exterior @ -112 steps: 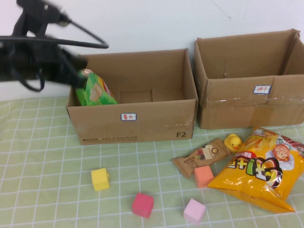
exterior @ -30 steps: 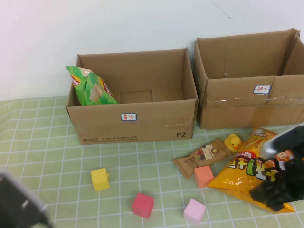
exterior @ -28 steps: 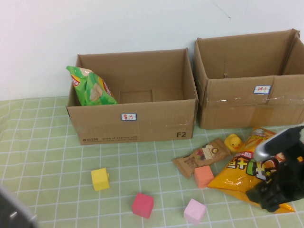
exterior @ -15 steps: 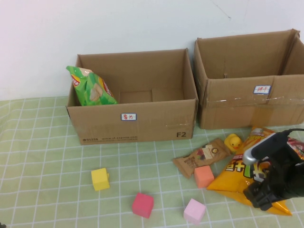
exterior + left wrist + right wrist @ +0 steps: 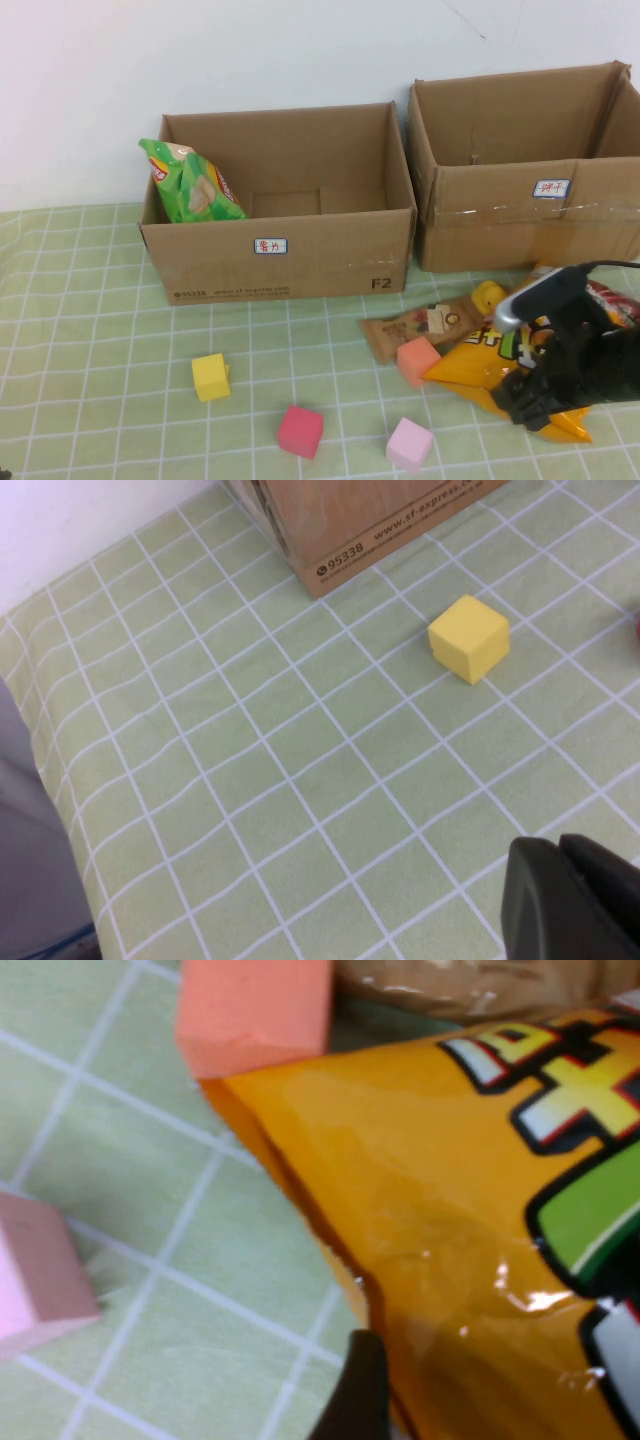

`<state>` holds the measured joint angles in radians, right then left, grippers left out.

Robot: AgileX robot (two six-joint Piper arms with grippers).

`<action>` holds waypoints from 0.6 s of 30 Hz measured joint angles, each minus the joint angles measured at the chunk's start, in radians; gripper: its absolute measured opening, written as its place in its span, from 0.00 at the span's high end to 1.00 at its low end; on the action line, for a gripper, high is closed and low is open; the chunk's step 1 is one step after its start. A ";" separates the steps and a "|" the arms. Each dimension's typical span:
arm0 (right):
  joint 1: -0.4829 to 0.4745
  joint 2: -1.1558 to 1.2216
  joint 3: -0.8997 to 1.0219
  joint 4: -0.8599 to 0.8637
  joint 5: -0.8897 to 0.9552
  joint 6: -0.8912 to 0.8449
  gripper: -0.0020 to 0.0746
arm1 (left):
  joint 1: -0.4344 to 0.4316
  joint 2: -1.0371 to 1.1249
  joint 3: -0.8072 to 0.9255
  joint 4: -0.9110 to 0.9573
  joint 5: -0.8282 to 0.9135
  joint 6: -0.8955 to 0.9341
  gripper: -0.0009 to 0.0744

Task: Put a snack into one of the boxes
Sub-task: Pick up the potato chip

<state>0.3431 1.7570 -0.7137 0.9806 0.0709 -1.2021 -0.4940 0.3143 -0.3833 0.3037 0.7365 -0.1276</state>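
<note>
An orange chips bag [image 5: 468, 364] lies on the green checked cloth in front of the right box [image 5: 520, 225]. My right gripper [image 5: 535, 400] is down on the bag's near end. In the right wrist view the bag [image 5: 470, 1210] fills the space beside one dark finger [image 5: 362, 1390]; the other finger is out of frame, so the jaws stand wide with the bag between them. A green snack bag [image 5: 190, 185] leans in the left box [image 5: 300, 255]. My left gripper [image 5: 560, 850] is shut and empty, well above the cloth, out of the high view.
A brown snack bar [image 5: 405, 330], a salmon cube [image 5: 417, 358] and a rubber duck [image 5: 488, 295] touch the bag's left side. A yellow cube [image 5: 211, 376], a red cube [image 5: 300, 432] and a pink cube [image 5: 410, 445] lie on the cloth. A red packet [image 5: 610, 300] shows behind my right arm.
My right gripper has moved left along the orange bag. The bag slid left and pushed the salmon cube and brown bar left. My left arm has dropped out of the high view.
</note>
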 joint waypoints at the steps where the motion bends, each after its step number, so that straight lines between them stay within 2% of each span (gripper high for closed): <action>1: 0.010 0.000 -0.001 0.001 0.000 -0.002 0.15 | 0.000 0.000 0.000 0.003 -0.002 -0.001 0.99; 9: 0.063 0.002 -0.004 0.003 -0.017 -0.063 0.17 | 0.000 0.000 0.000 0.013 -0.004 -0.014 0.99; 16: 0.063 0.005 -0.004 0.006 -0.049 -0.075 0.41 | 0.000 0.000 0.000 0.013 -0.004 -0.020 0.99; 18: 0.063 0.013 -0.004 0.007 -0.051 -0.077 0.45 | 0.000 0.000 0.000 0.013 -0.004 -0.020 0.99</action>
<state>0.4065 1.7697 -0.7182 0.9878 0.0202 -1.2789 -0.4940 0.3143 -0.3833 0.3168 0.7329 -0.1474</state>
